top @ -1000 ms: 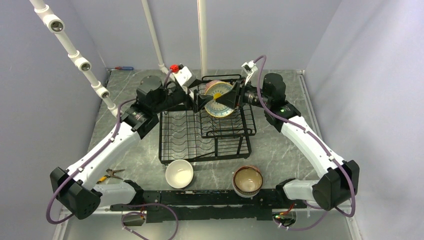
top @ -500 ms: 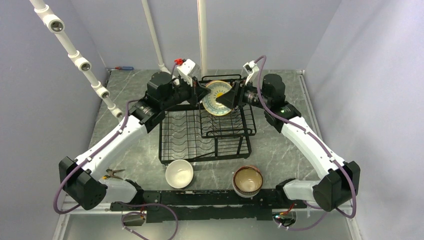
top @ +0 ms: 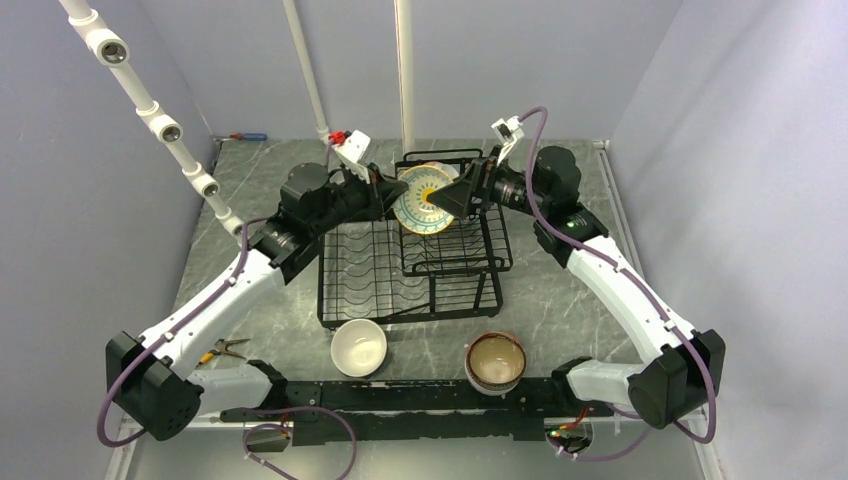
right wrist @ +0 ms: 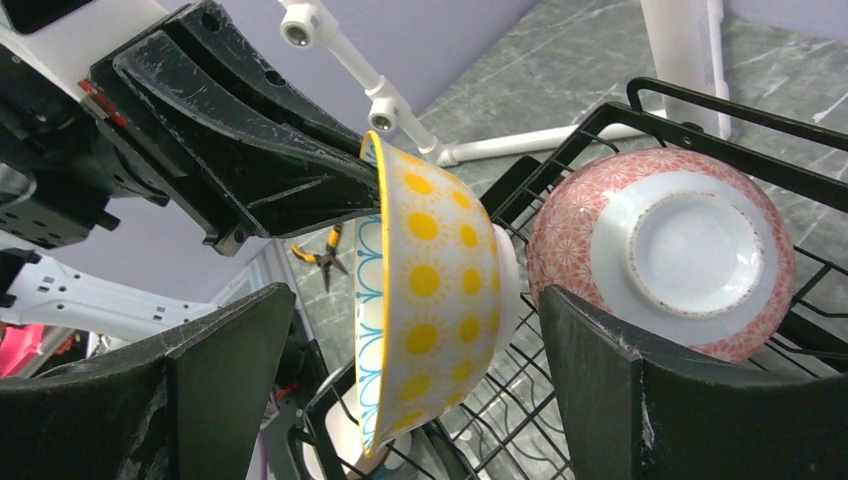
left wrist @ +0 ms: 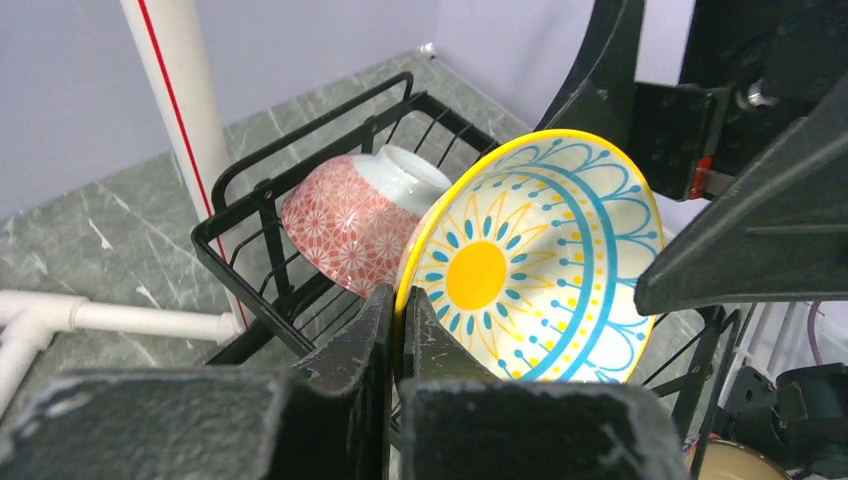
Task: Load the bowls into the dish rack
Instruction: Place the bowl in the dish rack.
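Rim of the yellow-dotted bowl (left wrist: 530, 260) is being pinched by the left end effector (left wrist: 398, 305), whose fingers are being pressed together on the yellow edge, one inside and one outside. The bowl is being held on edge over the raised basket (top: 470, 250) of the dish rack (top: 400, 290). Its blue-and-yellow inside is being turned toward the left wrist camera, and its dotted outside and foot toward the pink-patterned bowl (right wrist: 660, 250). Whether its lower edge is touching the wires cannot be told. The right end effector (top: 462, 195) is being held spread wide, its fingers standing on either side of the held bowl and apart from it. The pink-patterned bowl is being carried in the raised basket, tipped on its side with its foot toward the right wrist camera, just beside the held bowl. On the bench (top: 560, 290), a white bowl (top: 359, 346) is sitting upright just in front of the rack's lower tray. A brown-rimmed bowl (top: 496, 361) is sitting to its right, a small gap from the rack. Pliers (top: 225, 348) are lying near the left arm's base.
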Controlling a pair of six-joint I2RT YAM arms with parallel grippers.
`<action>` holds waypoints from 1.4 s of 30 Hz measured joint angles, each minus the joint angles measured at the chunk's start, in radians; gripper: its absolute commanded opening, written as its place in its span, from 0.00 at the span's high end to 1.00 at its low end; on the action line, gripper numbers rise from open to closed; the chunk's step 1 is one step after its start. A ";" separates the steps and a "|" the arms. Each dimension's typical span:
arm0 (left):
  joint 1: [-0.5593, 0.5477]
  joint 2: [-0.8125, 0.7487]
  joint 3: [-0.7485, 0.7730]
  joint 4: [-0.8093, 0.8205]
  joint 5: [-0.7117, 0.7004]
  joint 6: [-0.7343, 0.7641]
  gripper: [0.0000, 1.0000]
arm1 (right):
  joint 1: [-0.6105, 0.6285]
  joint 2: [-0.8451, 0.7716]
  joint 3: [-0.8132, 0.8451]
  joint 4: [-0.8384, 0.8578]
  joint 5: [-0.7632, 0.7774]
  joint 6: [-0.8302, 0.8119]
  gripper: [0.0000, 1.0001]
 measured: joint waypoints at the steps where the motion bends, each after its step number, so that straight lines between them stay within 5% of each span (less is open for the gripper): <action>1: 0.000 -0.008 -0.009 0.016 0.002 0.000 0.97 | 0.000 0.000 0.000 0.006 -0.005 0.008 0.02; 11: 0.000 -0.033 -0.051 0.165 0.053 0.000 0.97 | 0.000 0.031 0.000 0.061 -0.133 0.127 0.03; 17: 0.000 -0.033 -0.054 0.217 0.096 -0.001 0.97 | 0.000 0.050 0.000 0.115 -0.180 0.189 0.16; 22: 0.000 -0.034 -0.054 0.225 0.109 0.000 0.97 | -0.002 0.058 -0.007 0.192 -0.214 0.241 0.41; 29: 0.000 -0.036 -0.054 0.224 0.103 0.000 0.97 | -0.006 0.058 -0.024 0.216 -0.213 0.248 1.00; 32: 0.000 -0.036 -0.054 0.224 0.103 0.000 0.97 | -0.006 0.058 -0.024 0.215 -0.211 0.245 1.00; 33: 0.000 -0.036 -0.054 0.224 0.103 0.000 0.95 | -0.006 0.058 -0.024 0.213 -0.210 0.243 1.00; 38: 0.000 -0.036 -0.054 0.221 0.103 0.006 0.42 | -0.006 0.057 -0.022 0.169 -0.197 0.208 1.00; 42: 0.001 -0.036 -0.054 0.234 0.109 0.007 0.25 | -0.003 0.057 -0.020 0.062 -0.151 0.142 1.00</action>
